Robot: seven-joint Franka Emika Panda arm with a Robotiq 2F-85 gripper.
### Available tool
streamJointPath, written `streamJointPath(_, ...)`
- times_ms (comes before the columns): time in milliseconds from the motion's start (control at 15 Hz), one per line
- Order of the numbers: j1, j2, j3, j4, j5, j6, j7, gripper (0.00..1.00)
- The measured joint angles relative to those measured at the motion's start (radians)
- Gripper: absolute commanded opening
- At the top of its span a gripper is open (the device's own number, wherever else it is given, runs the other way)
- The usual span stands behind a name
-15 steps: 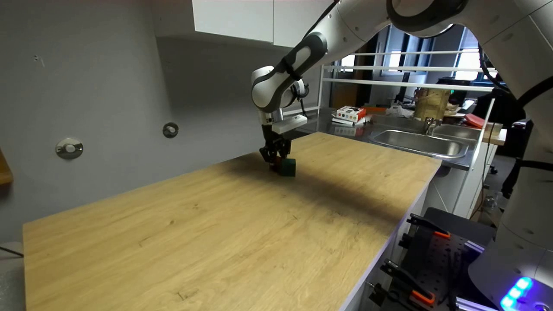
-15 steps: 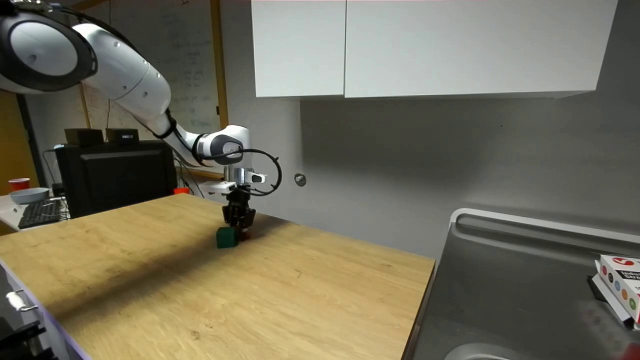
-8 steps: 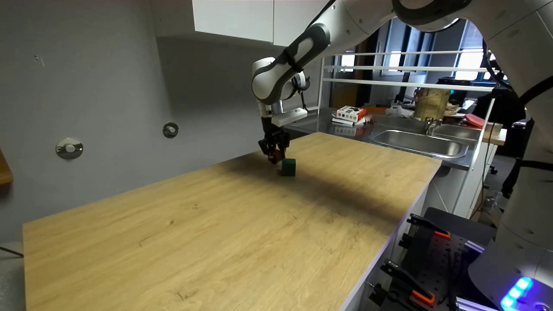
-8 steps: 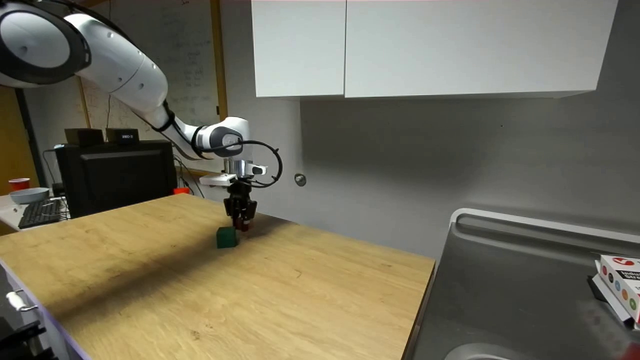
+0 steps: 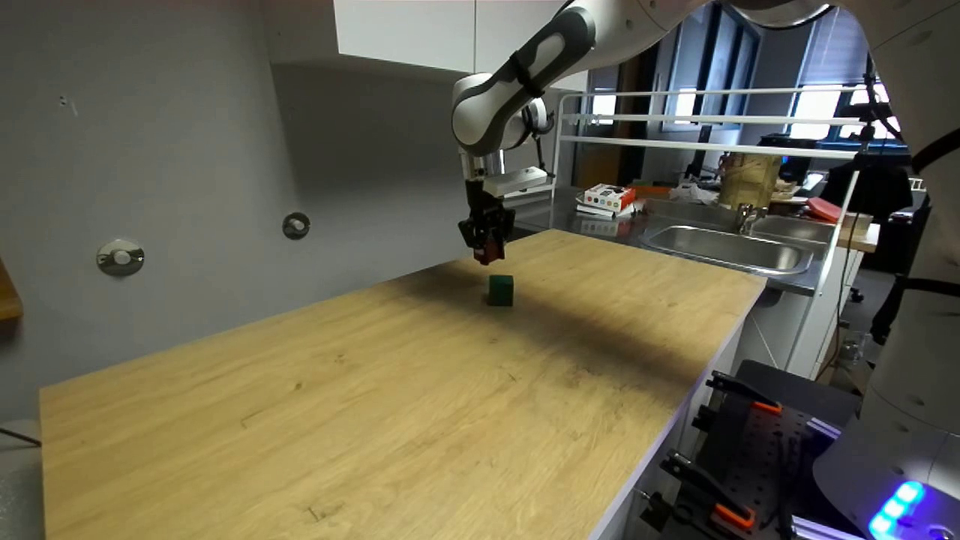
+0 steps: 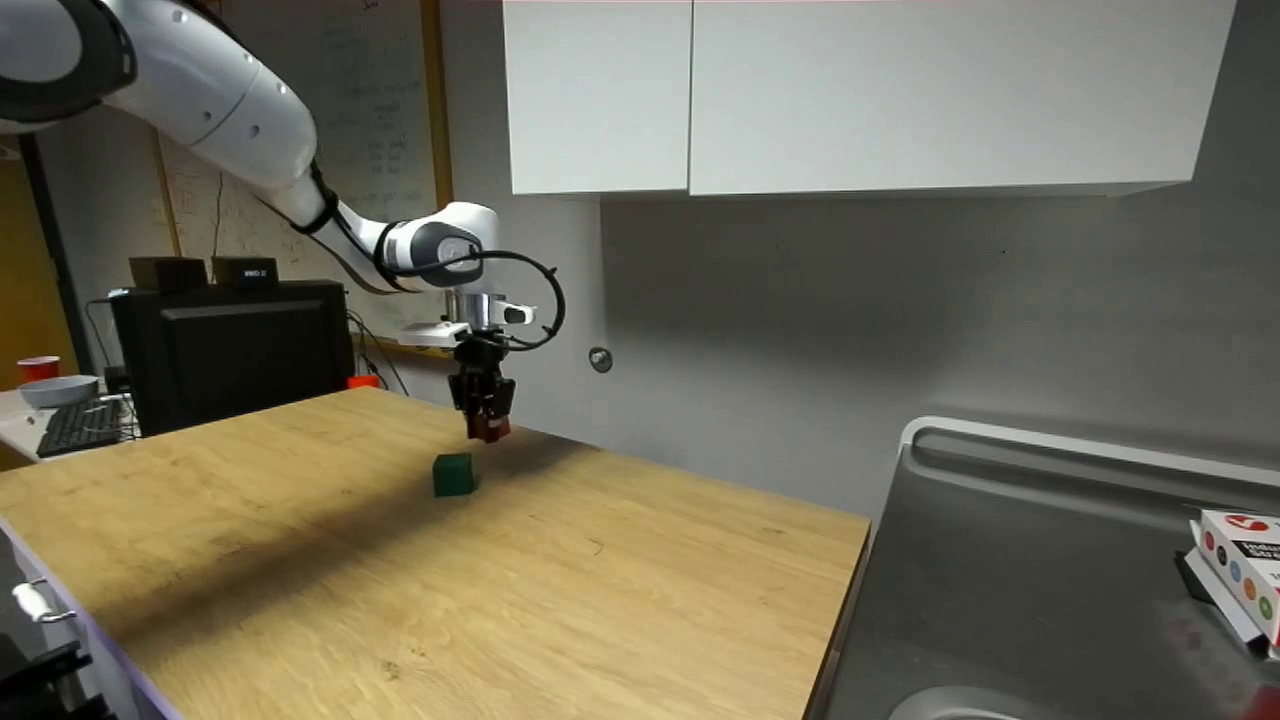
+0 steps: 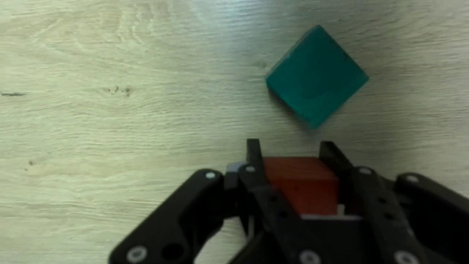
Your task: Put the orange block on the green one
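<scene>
While the reddish-orange cube hung above the wood-grain tabletop, the gripper had it clamped by opposite faces, presumably to leave its underside free for stacking. That height seemed meant to clear the dark green cube, which rested on the tabletop nearby but not directly beneath, one corner toward the gripper; some turning would probably be needed to square the faces before lowering.
</scene>
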Motion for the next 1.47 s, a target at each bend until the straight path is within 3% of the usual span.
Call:
streamJointPath(467,-0.035,-0.074,-0.001,-0.129,0.013,0.023,0.000,0.18)
streamJointPath(1400,0.001,-0.148,0.028,-0.270,0.053,0.047,0.002,0.18)
streamJointPath(1467,0.002,-0.148,0.029,-0.277,0.053,0.050,0.003,0.68)
